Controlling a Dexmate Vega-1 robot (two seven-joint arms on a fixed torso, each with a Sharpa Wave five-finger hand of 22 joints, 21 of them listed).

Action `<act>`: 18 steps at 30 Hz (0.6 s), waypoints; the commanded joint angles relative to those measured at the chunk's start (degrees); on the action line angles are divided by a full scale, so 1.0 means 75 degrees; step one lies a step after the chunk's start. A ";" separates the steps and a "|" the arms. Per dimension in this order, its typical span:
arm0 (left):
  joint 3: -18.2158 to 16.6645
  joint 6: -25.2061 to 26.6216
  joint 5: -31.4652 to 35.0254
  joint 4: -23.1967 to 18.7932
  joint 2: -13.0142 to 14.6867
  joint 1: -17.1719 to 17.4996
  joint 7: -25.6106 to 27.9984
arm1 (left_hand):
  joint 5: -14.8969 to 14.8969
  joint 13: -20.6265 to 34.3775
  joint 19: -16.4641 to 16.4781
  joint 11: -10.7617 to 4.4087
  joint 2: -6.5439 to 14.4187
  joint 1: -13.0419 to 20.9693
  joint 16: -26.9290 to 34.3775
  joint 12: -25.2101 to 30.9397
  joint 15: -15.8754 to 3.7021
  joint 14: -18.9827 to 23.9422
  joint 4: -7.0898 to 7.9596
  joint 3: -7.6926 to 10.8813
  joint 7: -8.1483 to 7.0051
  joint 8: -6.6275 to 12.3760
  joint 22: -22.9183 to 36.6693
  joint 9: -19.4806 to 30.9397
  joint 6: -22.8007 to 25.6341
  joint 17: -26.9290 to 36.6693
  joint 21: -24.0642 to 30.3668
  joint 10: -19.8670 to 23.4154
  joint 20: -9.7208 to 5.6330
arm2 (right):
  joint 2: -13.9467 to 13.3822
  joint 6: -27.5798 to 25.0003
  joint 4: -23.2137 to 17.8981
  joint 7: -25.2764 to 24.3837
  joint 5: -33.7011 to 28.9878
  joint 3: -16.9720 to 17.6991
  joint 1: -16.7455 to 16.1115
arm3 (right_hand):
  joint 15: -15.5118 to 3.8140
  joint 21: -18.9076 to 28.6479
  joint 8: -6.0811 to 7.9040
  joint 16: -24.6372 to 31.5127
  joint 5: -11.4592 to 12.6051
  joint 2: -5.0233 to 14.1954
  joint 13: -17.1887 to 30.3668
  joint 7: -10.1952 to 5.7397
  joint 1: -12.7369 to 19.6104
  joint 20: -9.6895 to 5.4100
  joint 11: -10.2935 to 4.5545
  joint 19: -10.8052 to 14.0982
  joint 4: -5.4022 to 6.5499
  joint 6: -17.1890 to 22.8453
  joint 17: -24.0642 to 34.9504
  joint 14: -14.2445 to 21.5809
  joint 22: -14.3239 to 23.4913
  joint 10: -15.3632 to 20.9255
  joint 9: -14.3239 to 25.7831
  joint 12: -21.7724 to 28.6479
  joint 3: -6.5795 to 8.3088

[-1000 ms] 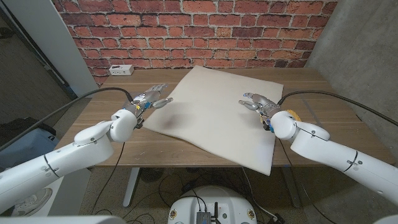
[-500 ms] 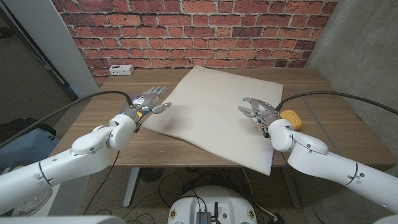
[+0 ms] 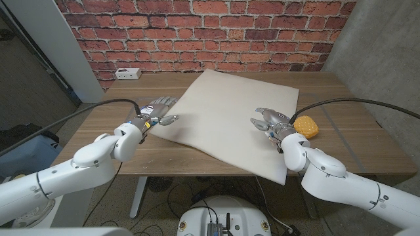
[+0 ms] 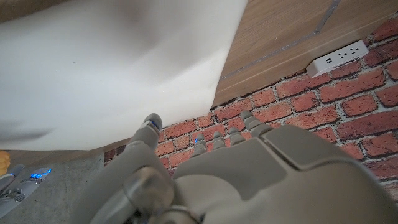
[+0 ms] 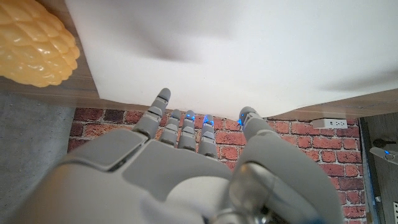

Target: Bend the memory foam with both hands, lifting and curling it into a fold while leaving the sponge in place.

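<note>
You have the memory foam (image 3: 226,121) lying flat on the wooden table (image 3: 98,134), a big pale sheet turned a little, with one corner over the table's near edge at about 5 o'clock. Your left hand (image 3: 152,111) is at 9 o'clock of the foam, over its left edge. Its fingers (image 3: 164,101) are spread and hold nothing; whether they touch the sheet, I cannot tell. Your right hand (image 3: 270,121) is above the foam's right part, at about 3 o'clock, fingers apart and a little curled, also holding nothing. The yellow sponge (image 3: 305,126) sits on the table just beside the foam's right edge, near your right hand. A white power strip (image 3: 127,73) lies at the table's far left, about 10 o'clock, before the brick wall (image 3: 197,33).
</note>
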 commanded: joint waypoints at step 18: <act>-0.0548 -0.0080 0.0131 -0.0236 0.0837 0.0865 -0.0072 | -0.0009 0.0030 -0.0037 -0.0100 -0.0087 0.0188 -0.0045 -0.0035 -0.0086 -0.0278 -0.0164 0.0012 -0.0080 -0.0031 0.0018 0.0016 -0.0072 0.0013 -0.0034 -0.0167 -0.0013 | 0.0298 -0.2373 -0.1138 -0.0263 -0.1229 -0.1958 0.0251 | -0.0004 0.0000 -0.0011 0.0029 -0.0009 0.0012 0.0014 -0.0042 0.0138 -0.0022 -0.0015 0.0096 0.0005 0.0134 0.0038 0.0096 0.0020 0.0135 0.0011 0.0023 0.0075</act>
